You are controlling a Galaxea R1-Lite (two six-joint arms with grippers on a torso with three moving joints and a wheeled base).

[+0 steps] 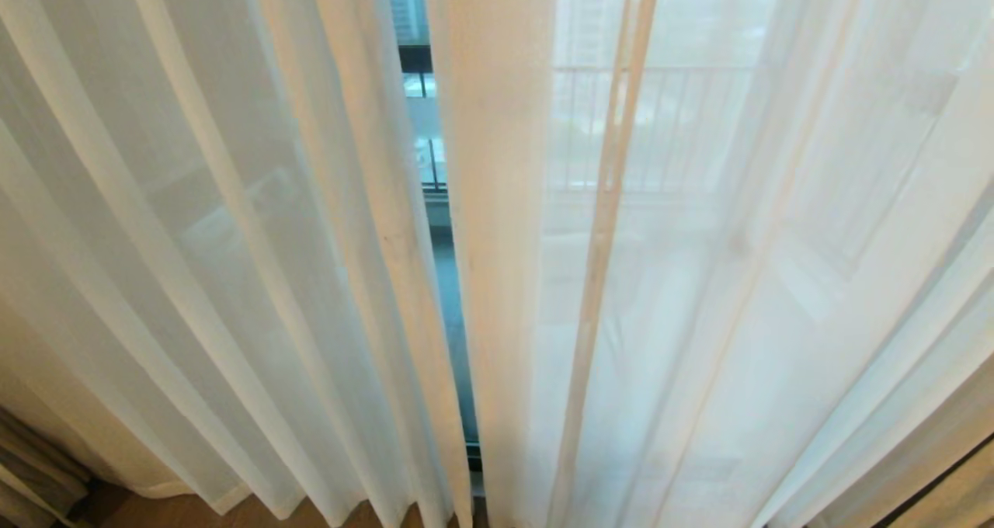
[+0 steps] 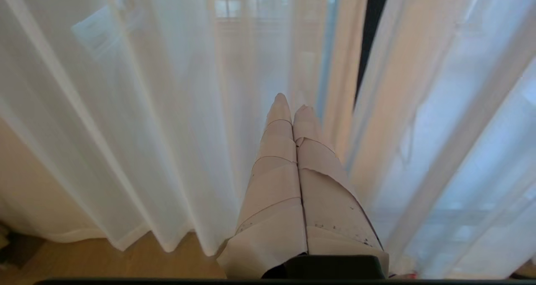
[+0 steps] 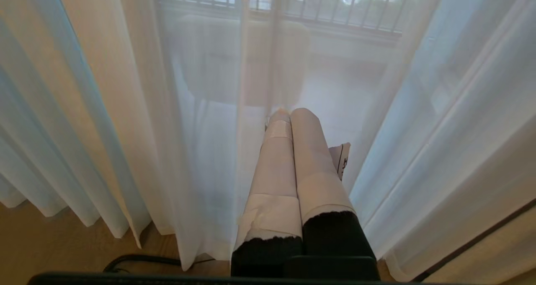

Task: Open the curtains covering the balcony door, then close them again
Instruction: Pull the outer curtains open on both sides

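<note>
Head and left wrist views show curtains [image 1: 233,241] parted.

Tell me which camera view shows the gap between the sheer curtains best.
The head view: the gap runs down the middle between the sheer curtains, with glass behind. The left wrist view shows it as a dark slit. The right wrist view shows no gap.

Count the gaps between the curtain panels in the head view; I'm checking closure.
1: a narrow slit in the curtains just left of centre, showing the balcony door. Folds may hide others.
</note>
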